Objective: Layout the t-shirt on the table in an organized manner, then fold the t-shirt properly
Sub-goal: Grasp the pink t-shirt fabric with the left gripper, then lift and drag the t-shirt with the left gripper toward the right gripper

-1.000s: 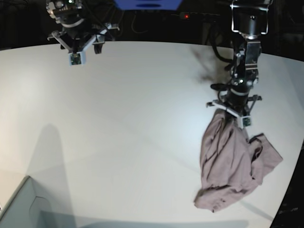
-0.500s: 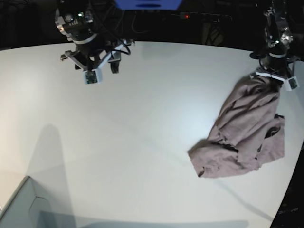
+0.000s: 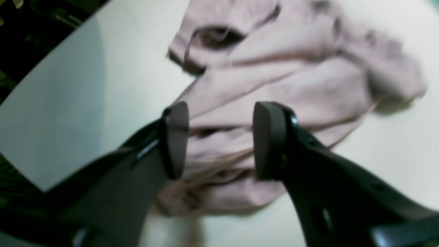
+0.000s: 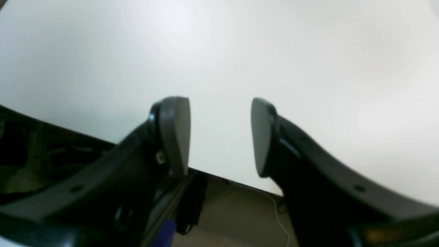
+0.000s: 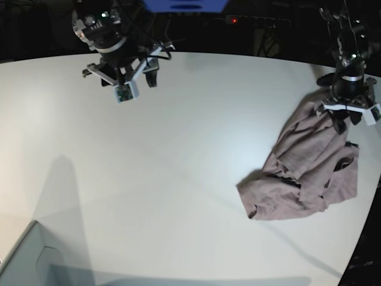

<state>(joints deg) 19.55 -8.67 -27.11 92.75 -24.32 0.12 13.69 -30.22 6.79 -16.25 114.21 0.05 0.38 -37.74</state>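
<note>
The mauve t-shirt point(image 5: 309, 170) lies crumpled near the right edge of the white table point(image 5: 178, 149). Its top end reaches up under my left gripper point(image 5: 347, 121). In the left wrist view that gripper point(image 3: 219, 140) is open, its fingers point(image 3: 176, 137) apart just above the wrinkled t-shirt point(image 3: 274, 79); I see no cloth pinched between them. My right gripper point(image 5: 127, 76) hovers at the far left of the table, well away from the shirt. It is open point(image 4: 219, 137) over the bare table point(image 4: 240, 51), with nothing between its fingers.
A pale grey-green box corner point(image 5: 30, 256) sits at the near left. The table's curved right edge point(image 5: 370, 238) runs close beside the shirt. Beyond the far edge it is dark, with a blue object point(image 5: 184, 5). Floor and a cable point(image 4: 277, 212) show under the edge.
The left gripper dragged the shirt up and right toward the far right edge, then opened and let it go. The right arm moved right and a little nearer over the table.
</note>
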